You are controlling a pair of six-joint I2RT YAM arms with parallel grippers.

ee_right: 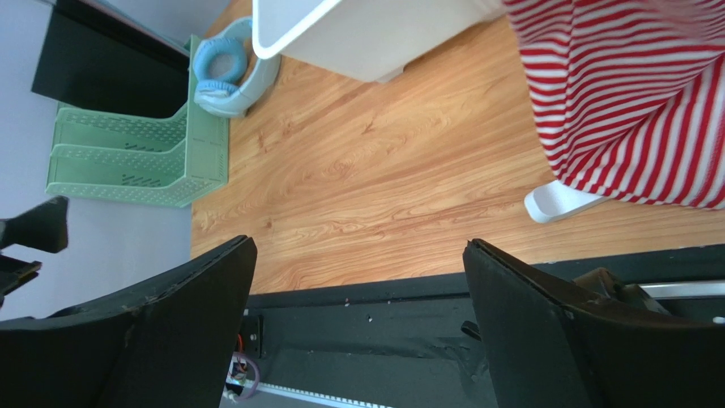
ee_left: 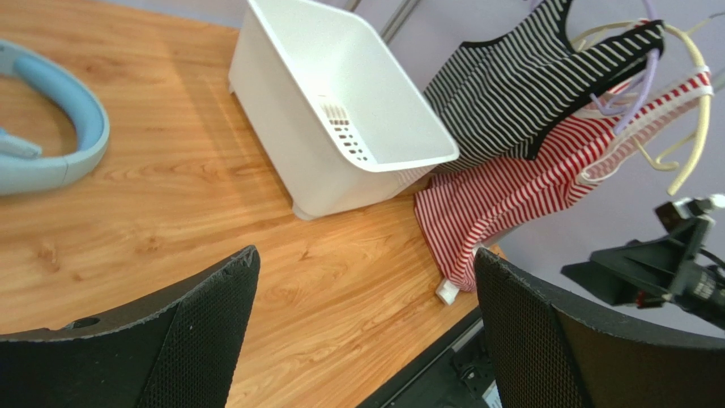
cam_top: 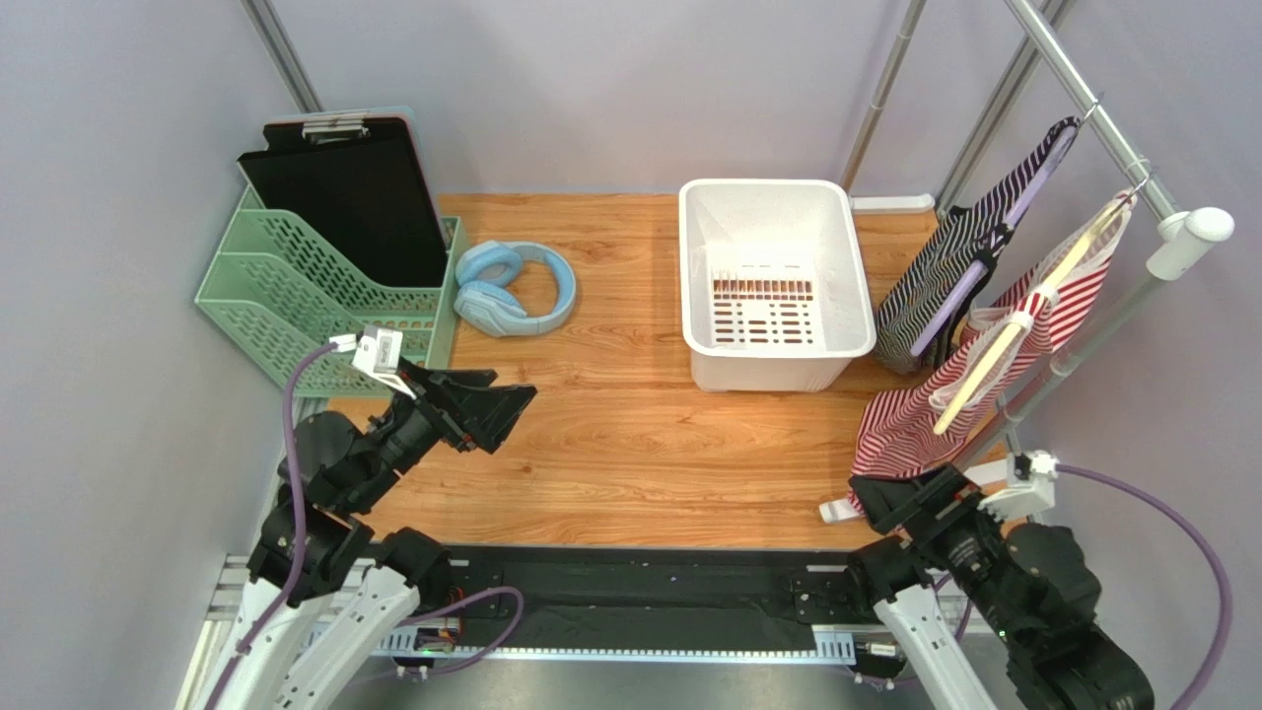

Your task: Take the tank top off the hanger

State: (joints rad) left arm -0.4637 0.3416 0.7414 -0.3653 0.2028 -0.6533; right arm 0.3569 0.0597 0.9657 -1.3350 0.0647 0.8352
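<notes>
A red-and-white striped tank top [cam_top: 978, 377] hangs on a cream hanger [cam_top: 1022, 318] from the rail [cam_top: 1104, 111] at the right; it also shows in the left wrist view [ee_left: 519, 183] and the right wrist view [ee_right: 638, 93]. A black-and-white striped tank top [cam_top: 956, 259] hangs behind it on a lilac hanger [cam_top: 978, 281]. My left gripper [cam_top: 504, 411] is open and empty above the table's left side. My right gripper [cam_top: 896, 496] is open and empty, well above the table, just in front of the red top's hem.
A white basket [cam_top: 773, 222] stands mid-table beside the tops. Blue headphones [cam_top: 511, 286] lie left of it. A green file tray [cam_top: 319, 289] with a black clipboard [cam_top: 348, 185] stands at the far left. The rack's white foot [cam_top: 837, 511] rests near the front edge.
</notes>
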